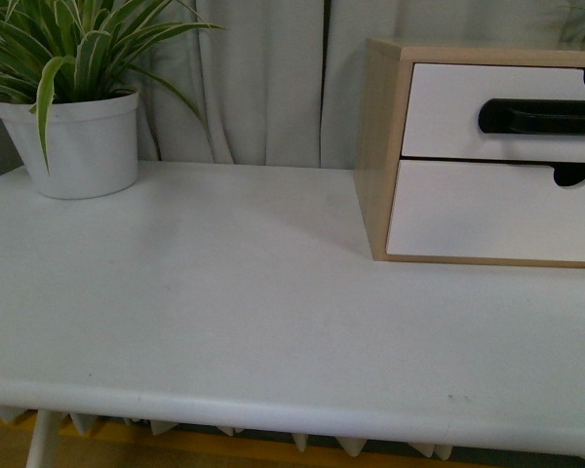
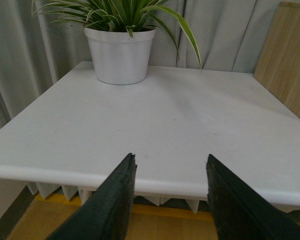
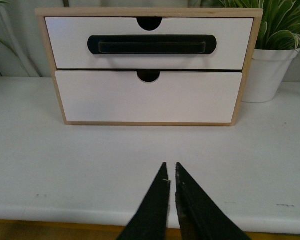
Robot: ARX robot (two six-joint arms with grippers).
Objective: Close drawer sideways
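I see the drawer [image 3: 149, 50], upper of two in the cabinet [image 3: 53, 80], standing on the worktop [image 1: 224, 312] to my right in the front view. Its front looks flush with the frame; I judge it closed or nearly so. Right hand [image 3: 170, 181]: fingers pressed almost together, holding nothing, low near the worktop edge, well apart from the cabinet. Left hand [image 2: 170, 165]: wide open, empty, facing the plant pot [image 2: 121, 55]. Risk: a push against the front could slide the light cabinet backward, since nothing braces it.
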